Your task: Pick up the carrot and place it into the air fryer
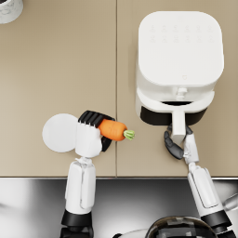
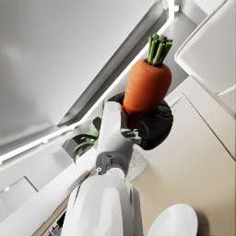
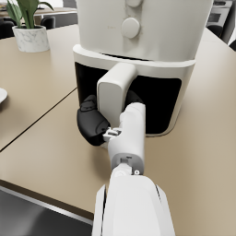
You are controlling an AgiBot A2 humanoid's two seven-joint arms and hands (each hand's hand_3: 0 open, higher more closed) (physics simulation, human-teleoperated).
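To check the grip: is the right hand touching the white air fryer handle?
Touching. The right wrist view shows the dark right hand wrapped around the white drawer handle.

No legible text, brand, number or sign is to be found in any of the views. On the top panel of the air fryer (image 1: 180,46), toward 12 o'clock in the head view, two faint rows of small marks can be made out, but they are too small and blurred to be read. Two round knobs are shown on the front of the air fryer in the right wrist view, and no lettering can be discerned on or around them.
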